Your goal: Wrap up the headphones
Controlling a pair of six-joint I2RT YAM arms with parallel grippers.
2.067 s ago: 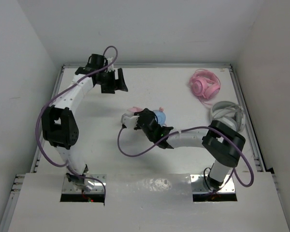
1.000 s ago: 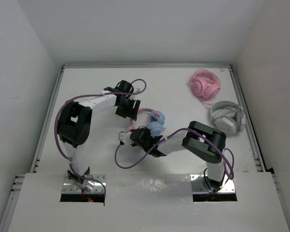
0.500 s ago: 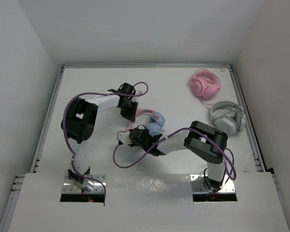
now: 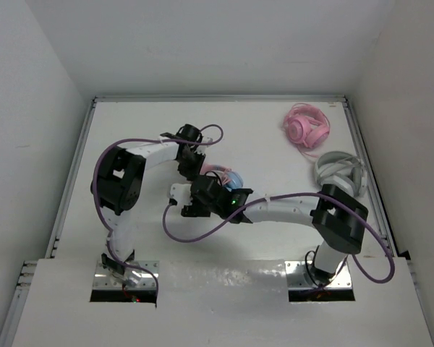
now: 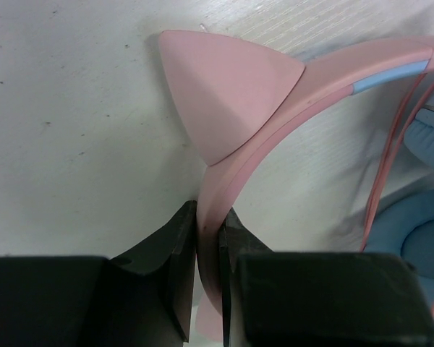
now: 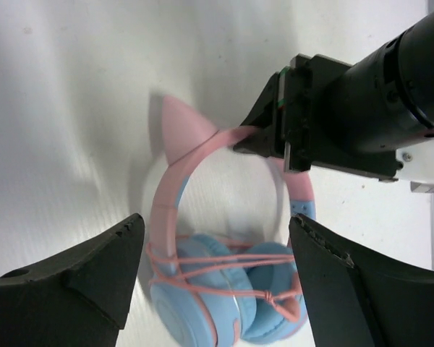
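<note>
Two arms are shown in the top view, each built of white tubular links joined by bulky black joint housings: the left arm (image 4: 152,153) at centre left, the right arm (image 4: 282,210) at lower right. A purple cable (image 4: 195,235) is looped along each. A small green light (image 4: 232,202) is lit near the right wrist. Metal base plates (image 4: 123,278) are seen at the bottom edge. The left pincer (image 5: 206,224) is fitted with matte black, wedge-tipped fingers (image 5: 175,253); the right pincer (image 6: 215,231) with broad black ones, faintly toothed inside.
</note>
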